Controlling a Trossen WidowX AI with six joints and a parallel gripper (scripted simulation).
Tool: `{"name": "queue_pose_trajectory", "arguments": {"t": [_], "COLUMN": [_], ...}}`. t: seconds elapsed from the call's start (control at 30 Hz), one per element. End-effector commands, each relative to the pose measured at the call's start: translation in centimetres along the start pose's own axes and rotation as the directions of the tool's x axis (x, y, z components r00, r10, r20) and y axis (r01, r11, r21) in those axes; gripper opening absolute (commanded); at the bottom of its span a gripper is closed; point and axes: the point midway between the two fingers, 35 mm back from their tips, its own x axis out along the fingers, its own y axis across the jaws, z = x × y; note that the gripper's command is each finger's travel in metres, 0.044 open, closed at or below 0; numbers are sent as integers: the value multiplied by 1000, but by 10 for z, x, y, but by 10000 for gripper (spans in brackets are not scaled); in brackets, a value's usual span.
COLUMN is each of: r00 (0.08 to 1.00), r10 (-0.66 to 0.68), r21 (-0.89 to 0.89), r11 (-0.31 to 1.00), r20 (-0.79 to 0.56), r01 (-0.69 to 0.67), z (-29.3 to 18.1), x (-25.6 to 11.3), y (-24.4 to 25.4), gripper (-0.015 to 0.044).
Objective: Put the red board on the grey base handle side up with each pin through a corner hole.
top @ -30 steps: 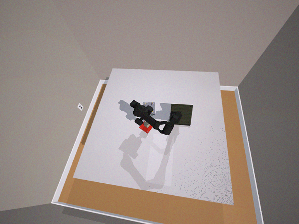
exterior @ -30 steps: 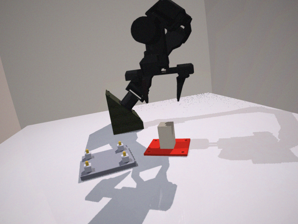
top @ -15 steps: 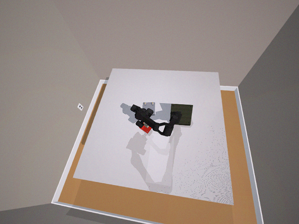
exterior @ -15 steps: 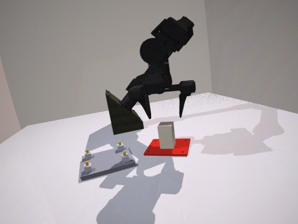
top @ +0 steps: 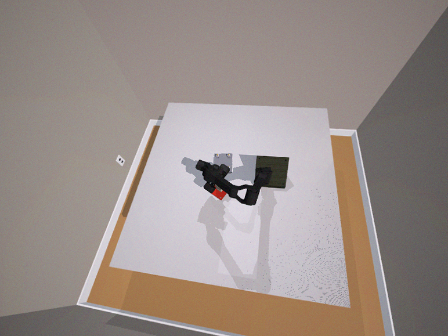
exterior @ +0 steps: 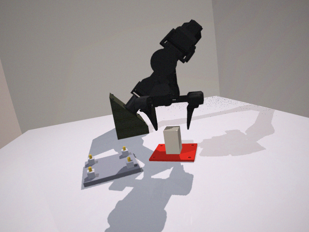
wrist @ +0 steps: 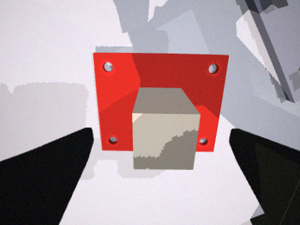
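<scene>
The red board (top: 219,193) (exterior: 186,152) (wrist: 118,86) lies flat on the table, its square beige handle (exterior: 172,140) (wrist: 166,141) standing up. A hole shows near each corner. My gripper (exterior: 172,129) (wrist: 161,135) is wide open and empty, pointing down. Its fingertips are on either side of the handle in the views, at about the height of its top or slightly above. The grey base (top: 222,160) (exterior: 109,164) (wrist: 283,43) lies beside the board, with four posts topped by gold pins. The arm hides part of the base and board in the top view.
A dark green wedge-shaped block (top: 279,171) (exterior: 129,124) stands under the arm's foot, behind the base in the exterior view. The white table (top: 203,129) (exterior: 237,187) carries everything. The arm's shadows fall across the table and over parts of the board and base.
</scene>
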Motion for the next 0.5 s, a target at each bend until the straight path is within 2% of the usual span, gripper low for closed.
{"name": "queue_pose_trajectory", "arguments": {"t": [0.0, 0.47], "r00": [1000, 1000], "r10": [1, 3], "r21": [11, 11], "r11": [1000, 1000], "r20": [-11, -12], "r01": [-1, -3], "z": [-2, -3], "x": [9, 31], "y": [-1, -1], "gripper": [440, 440]}}
